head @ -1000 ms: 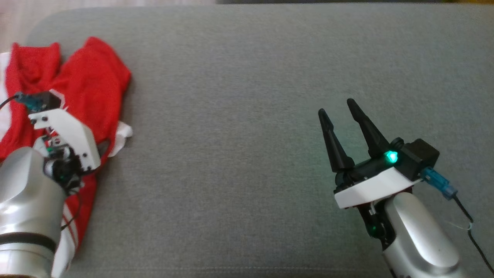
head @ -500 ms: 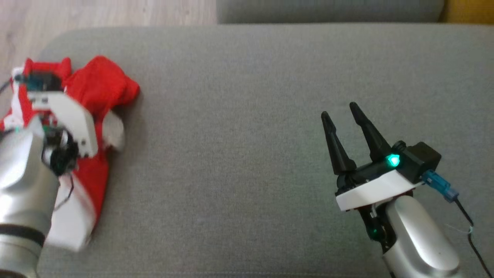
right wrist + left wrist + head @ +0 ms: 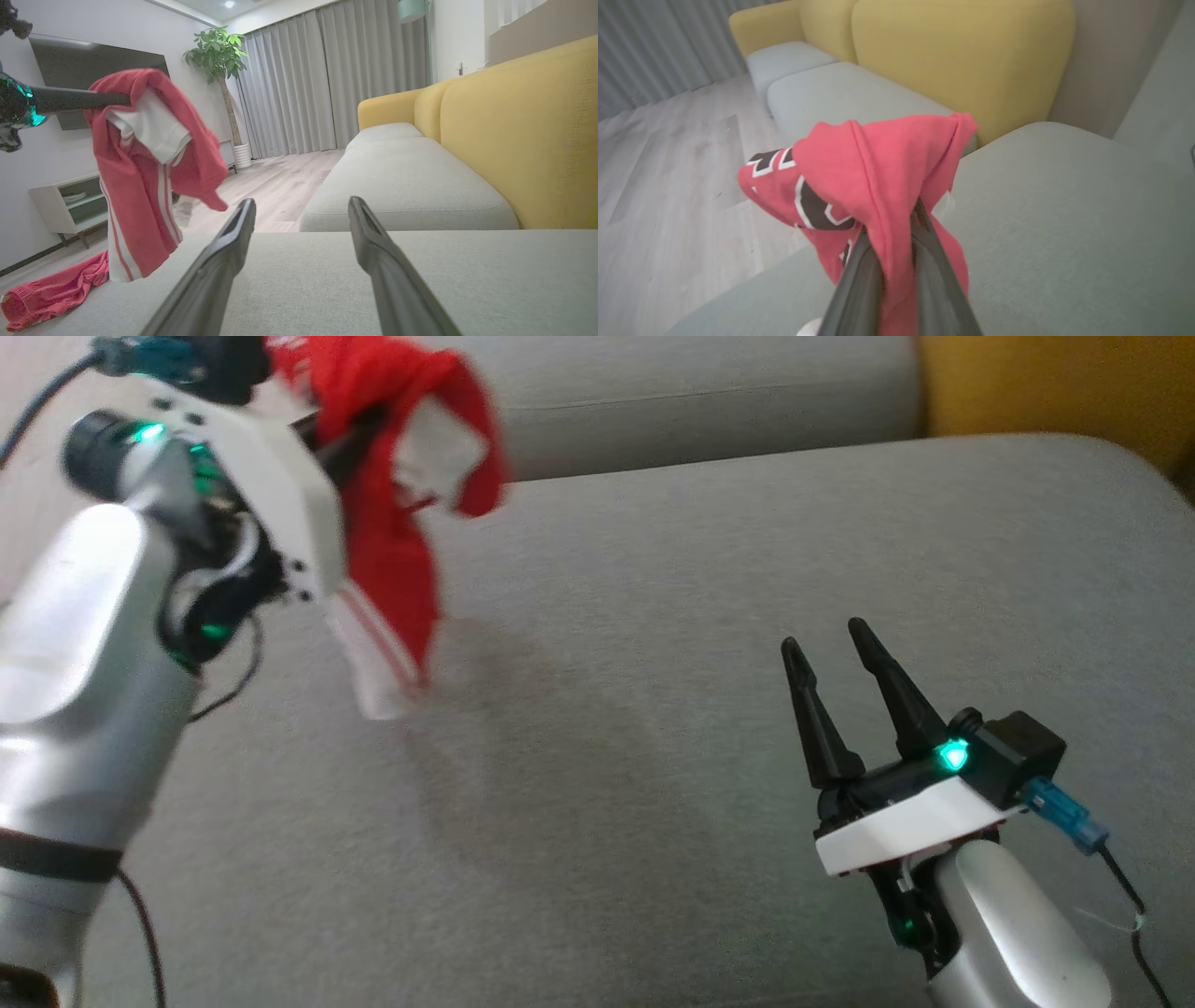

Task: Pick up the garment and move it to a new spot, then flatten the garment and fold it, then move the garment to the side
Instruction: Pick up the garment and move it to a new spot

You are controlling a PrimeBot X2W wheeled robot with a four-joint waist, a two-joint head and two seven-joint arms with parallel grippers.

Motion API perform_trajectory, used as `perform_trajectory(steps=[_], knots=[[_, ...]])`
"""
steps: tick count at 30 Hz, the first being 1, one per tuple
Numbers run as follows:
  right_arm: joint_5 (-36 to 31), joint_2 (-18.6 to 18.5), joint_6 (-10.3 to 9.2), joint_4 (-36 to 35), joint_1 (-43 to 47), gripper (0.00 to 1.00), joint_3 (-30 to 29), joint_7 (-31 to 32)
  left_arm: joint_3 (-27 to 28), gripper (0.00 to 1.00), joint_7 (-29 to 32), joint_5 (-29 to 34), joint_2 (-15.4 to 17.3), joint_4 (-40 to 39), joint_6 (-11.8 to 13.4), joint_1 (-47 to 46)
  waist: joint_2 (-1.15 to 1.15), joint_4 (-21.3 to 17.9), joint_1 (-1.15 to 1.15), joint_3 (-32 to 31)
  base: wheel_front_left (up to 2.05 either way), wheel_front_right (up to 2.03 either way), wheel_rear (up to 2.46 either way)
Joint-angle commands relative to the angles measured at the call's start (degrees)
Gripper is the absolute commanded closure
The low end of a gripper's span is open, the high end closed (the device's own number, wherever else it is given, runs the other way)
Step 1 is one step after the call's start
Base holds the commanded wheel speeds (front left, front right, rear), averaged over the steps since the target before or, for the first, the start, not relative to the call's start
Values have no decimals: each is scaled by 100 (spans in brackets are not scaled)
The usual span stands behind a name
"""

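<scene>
The garment (image 3: 397,551) is red with white stripes and a white sleeve, and it hangs clear of the grey cushion (image 3: 653,663). My left gripper (image 3: 359,425) is raised at the upper left, shut on the garment's top fold. In the left wrist view the red garment (image 3: 878,172) drapes over both fingers (image 3: 859,284) and hides their tips. The right wrist view shows the garment (image 3: 140,186) dangling from the left gripper's dark fingers (image 3: 79,100). My right gripper (image 3: 822,637) is low at the right, open with nothing between its fingers, as the right wrist view also shows for this gripper (image 3: 301,202).
A yellow sofa back (image 3: 518,135) and a second grey seat (image 3: 406,177) lie beyond the cushion. Wooden floor (image 3: 668,186), a low cabinet (image 3: 70,205) and a potted plant (image 3: 219,56) are to the left. Another red cloth (image 3: 51,294) lies low at the cushion's left end.
My left gripper has lifted the garment off the cushion and carried it up and rightward. The head camera has tilted up. The right gripper has moved a little.
</scene>
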Motion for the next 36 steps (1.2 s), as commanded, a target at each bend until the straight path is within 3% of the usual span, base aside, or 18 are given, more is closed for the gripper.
perform_trajectory(steps=[1,4,8,14,15,16,20,26,32,36], knots=[[8,47,-4,-225,-133,0,74,-61,173,100,-119,-16,169,-353,-26,-428,0,-335,0,-46,0,0,0],[4,54,-4,-272,-150,0,86,-61,-55,100,-370,-80,-120,-868,-23,-104,0,-745,0,48,0,0,0],[19,55,-4,-296,-163,0,95,-61,-442,100,-755,160,-355,-988,-3,402,0,-1118,0,182,0,0,0],[49,67,-4,-311,-212,0,166,-61,-1143,100,-1282,348,-935,86,5,1372,0,-1482,0,389,0,0,0],[52,75,-4,-317,-226,0,179,-61,-1228,78,-1355,364,-1028,366,4,1484,0,-1518,0,416,0,0,0],[53,83,-4,-321,-243,0,194,-61,-1292,0,-1475,396,-1119,622,3,1553,0,-1548,0,443,0,0,0],[43,56,-4,-330,-251,0,142,-61,-1281,0,-2077,440,-1419,1268,7,1541,0,-1505,0,476,0,0,0],[2,-37,-4,-315,-152,0,29,-61,-1146,0,-2624,515,-1406,1308,29,1202,0,-1152,0,288,0,0,0],[-7,-145,-4,-342,-31,0,-92,-61,-881,0,-2485,307,-912,624,37,1041,0,-736,0,40,0,0,0],[1,-195,-4,-379,11,0,-184,-61,-545,0,-2335,152,-349,-41,287,1139,0,-577,0,-57,0,0,0]])
